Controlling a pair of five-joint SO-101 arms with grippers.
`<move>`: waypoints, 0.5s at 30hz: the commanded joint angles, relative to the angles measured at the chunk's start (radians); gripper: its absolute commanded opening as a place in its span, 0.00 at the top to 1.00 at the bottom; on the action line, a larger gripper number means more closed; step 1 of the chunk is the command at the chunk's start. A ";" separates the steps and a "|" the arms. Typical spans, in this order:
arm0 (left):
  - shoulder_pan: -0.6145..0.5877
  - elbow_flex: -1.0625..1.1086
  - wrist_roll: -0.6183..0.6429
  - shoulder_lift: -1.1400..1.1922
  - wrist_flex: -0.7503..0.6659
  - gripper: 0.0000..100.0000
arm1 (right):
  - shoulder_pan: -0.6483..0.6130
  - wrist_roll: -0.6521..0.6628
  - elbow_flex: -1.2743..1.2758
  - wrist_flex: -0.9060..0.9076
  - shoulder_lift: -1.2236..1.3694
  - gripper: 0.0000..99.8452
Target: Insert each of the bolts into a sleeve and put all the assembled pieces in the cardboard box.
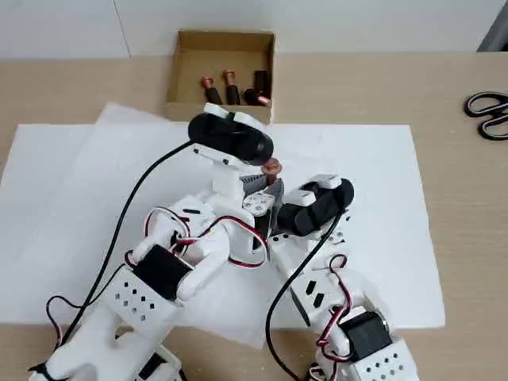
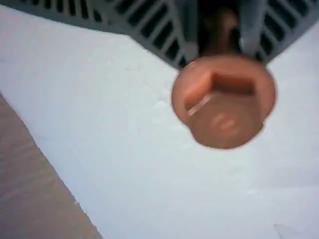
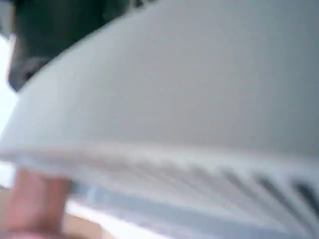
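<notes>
Bolt (image 2: 223, 102): held clear of the table (image 1: 381, 87), over the middle of the white paper sheet (image 1: 413, 238), where the two arms meet. Left fingers (image 2: 188, 25) are closed narrow on the shank, one on each side, with the head left free just outside them. Right fingers: cannot tell their state, as the right wrist view is too close. A copper-pink shape at its edge is probably the same bolt. I cannot tell whether a sleeve is held there.

Cardboard box (image 1: 173, 79) sits by the table's far edge with about three assembled pieces (image 1: 230, 89) inside. Scissors (image 1: 488, 111) lie near the right edge, well apart.

Risks, as judged:
- The shank is smooth and round, so a slight side load at insertion could twist it in the grip or let it slip out.
- If shank and bore are off-axis, the bolt may jam at the mouth.
- The arms are crowded together, so wrists or cables may touch and knock the alignment.
- A dropped bolt would likely roll on the slick paper.

Materials: the bolt is copper-coloured with a matte sheen and a hexagonal head on a round flange. The finger bodies are grey ribbed plastic. The sleeves in the box are black and cylindrical. The box is plain brown card with low walls.
</notes>
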 commanded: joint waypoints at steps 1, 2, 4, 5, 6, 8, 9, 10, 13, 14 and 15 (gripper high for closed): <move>-0.003 -0.007 -0.009 -0.012 0.014 0.99 | 0.001 -0.003 -0.035 -0.025 -0.021 0.99; -0.003 -0.010 -0.009 -0.015 0.021 0.99 | 0.001 -0.003 -0.035 -0.025 -0.021 0.99; -0.003 -0.021 -0.009 -0.018 0.037 0.95 | 0.001 -0.003 -0.035 -0.025 -0.021 0.99; -0.006 -0.030 -0.009 -0.020 0.051 0.92 | 0.001 -0.003 -0.035 -0.025 -0.021 0.99; -0.008 -0.041 -0.008 -0.020 0.064 0.88 | 0.001 -0.003 -0.035 -0.025 -0.021 0.99; -0.008 -0.064 0.029 -0.020 0.100 0.82 | 0.001 -0.003 -0.035 -0.025 -0.021 0.99; -0.009 -0.076 0.051 -0.020 0.117 0.79 | 0.001 -0.003 -0.035 -0.025 -0.021 0.99; -0.011 -0.090 0.064 -0.020 0.132 0.78 | 0.001 -0.003 -0.035 -0.025 -0.021 0.99; -0.026 -0.130 0.077 -0.021 0.166 0.76 | 0.001 -0.003 -0.034 -0.024 -0.019 0.99; -0.040 -0.148 0.078 -0.021 0.175 0.76 | 0.001 -0.003 -0.034 -0.024 -0.019 0.99; -0.054 -0.165 0.078 -0.023 0.183 0.76 | 0.001 -0.003 -0.034 -0.024 -0.019 0.99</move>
